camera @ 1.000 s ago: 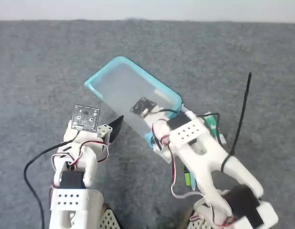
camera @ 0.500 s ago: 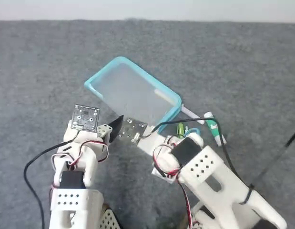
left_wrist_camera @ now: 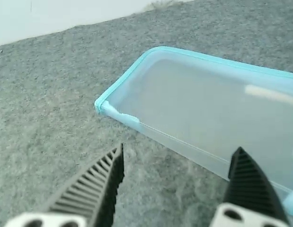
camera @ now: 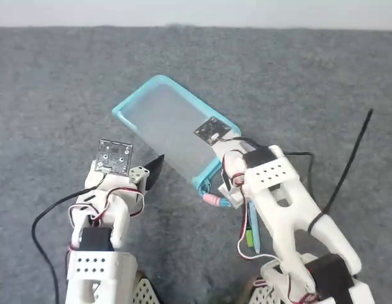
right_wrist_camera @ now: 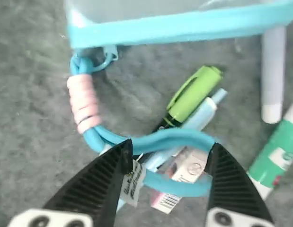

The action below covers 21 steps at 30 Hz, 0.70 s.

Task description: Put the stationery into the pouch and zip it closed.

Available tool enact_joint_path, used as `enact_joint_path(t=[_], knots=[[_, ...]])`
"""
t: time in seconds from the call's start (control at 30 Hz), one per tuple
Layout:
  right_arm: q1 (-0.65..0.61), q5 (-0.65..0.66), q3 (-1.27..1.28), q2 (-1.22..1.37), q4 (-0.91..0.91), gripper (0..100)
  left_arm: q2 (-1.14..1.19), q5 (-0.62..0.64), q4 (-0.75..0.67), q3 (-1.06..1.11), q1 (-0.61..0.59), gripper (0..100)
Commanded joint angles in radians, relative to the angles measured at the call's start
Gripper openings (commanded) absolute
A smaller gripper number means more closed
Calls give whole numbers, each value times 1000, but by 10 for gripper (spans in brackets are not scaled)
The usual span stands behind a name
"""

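Loading step, seemingly: right pincer [right_wrist_camera: 170, 150] gapes wide, gripping nothing, pens [right_wrist_camera: 191, 94] just past its tips beside the pouch [right_wrist_camera: 184, 22]; left pincer [left_wrist_camera: 178, 153] open too, empty, facing the pouch. Next: close on a pen.

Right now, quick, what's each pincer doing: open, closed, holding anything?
Left pincer: open, holding nothing, beside the pouch.
Right pincer: open, gripping nothing, its fingers either side of the blue strap.
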Motion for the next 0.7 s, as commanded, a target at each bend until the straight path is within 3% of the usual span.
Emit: enact_joint_path(t=[0.0,0.27,0.53,0.67], knots=[[-77,-6,-54,-5,59,237,5,11,-31,-13,-6,334],[-275,-14,-52,-7,163,237,5,11,-31,-13,-6,334],[-236,-86,-52,-193,111,234,5,-11,-31,-13,-5,334],[-289,-181,-17,-248,73,148,5,-20,-32,-13,-5,334]])
